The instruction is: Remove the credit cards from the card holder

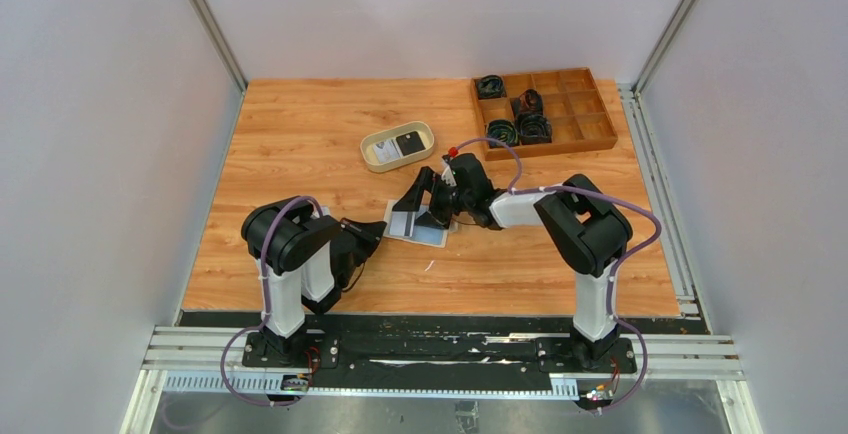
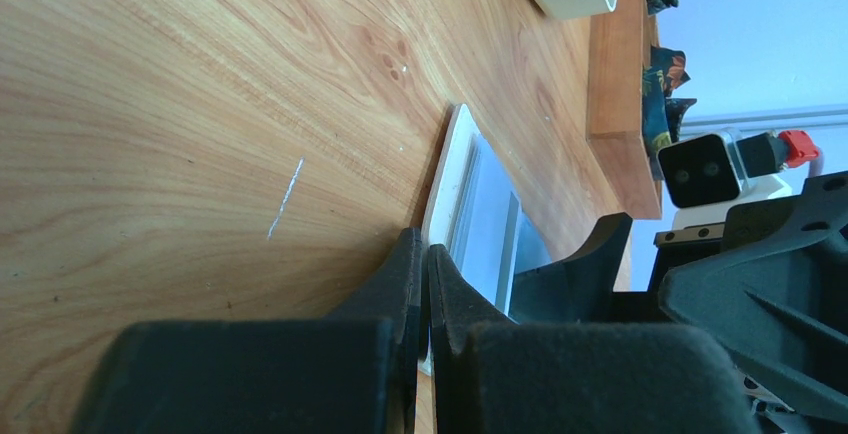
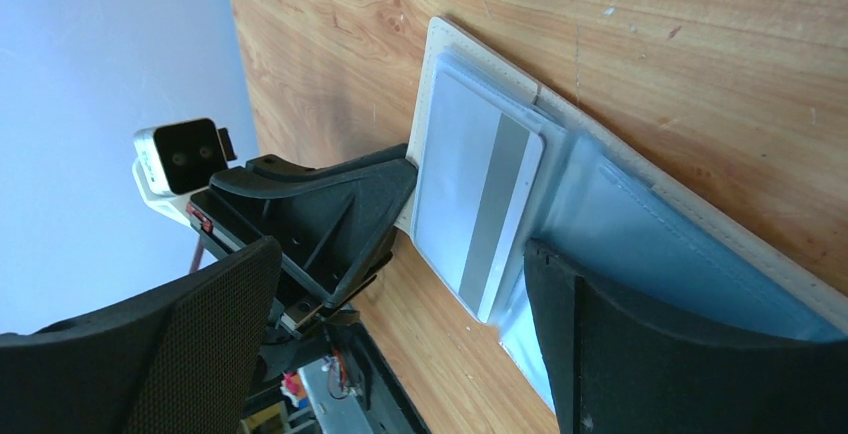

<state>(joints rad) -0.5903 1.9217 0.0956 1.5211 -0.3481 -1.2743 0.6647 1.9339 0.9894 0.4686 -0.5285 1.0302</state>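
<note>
The card holder (image 1: 430,235) lies open and flat on the table, pale blue inside (image 3: 650,234). A light grey credit card (image 3: 480,194) with a darker stripe sits in its left pocket (image 1: 403,222). My left gripper (image 1: 378,231) is shut, its tips (image 2: 425,254) pinched on the holder's cream left edge (image 2: 450,169). My right gripper (image 1: 425,204) hangs open over the holder (image 3: 400,254). One of its fingers (image 3: 640,354) rests over the right half, beside the card's end; the other finger (image 3: 150,354) is off to the side in the air.
An oval beige tray (image 1: 398,146) behind the holder contains a black card (image 1: 409,142) and a white one (image 1: 384,153). A brown wooden compartment box (image 1: 545,112) with dark coiled items stands at the back right. Its edge (image 2: 615,84) shows in the left wrist view.
</note>
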